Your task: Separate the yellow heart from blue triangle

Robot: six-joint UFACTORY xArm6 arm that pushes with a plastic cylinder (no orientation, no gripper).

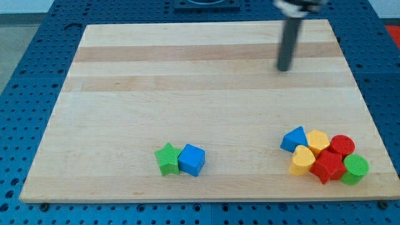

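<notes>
The yellow heart [302, 161] lies near the view's bottom right, touching the lower right side of the blue triangle [294, 139]. Both belong to a tight cluster of blocks. My tip [284, 69] stands on the board near the view's top right, far above the cluster and touching no block.
In the same cluster are a yellow block [318, 141], a red cylinder [342, 145], a red star-like block [327, 166] and a green cylinder [355, 169]. A green star [167, 158] and a blue cube [192, 160] touch each other at the bottom centre. The wooden board [187, 81] lies on a blue pegboard.
</notes>
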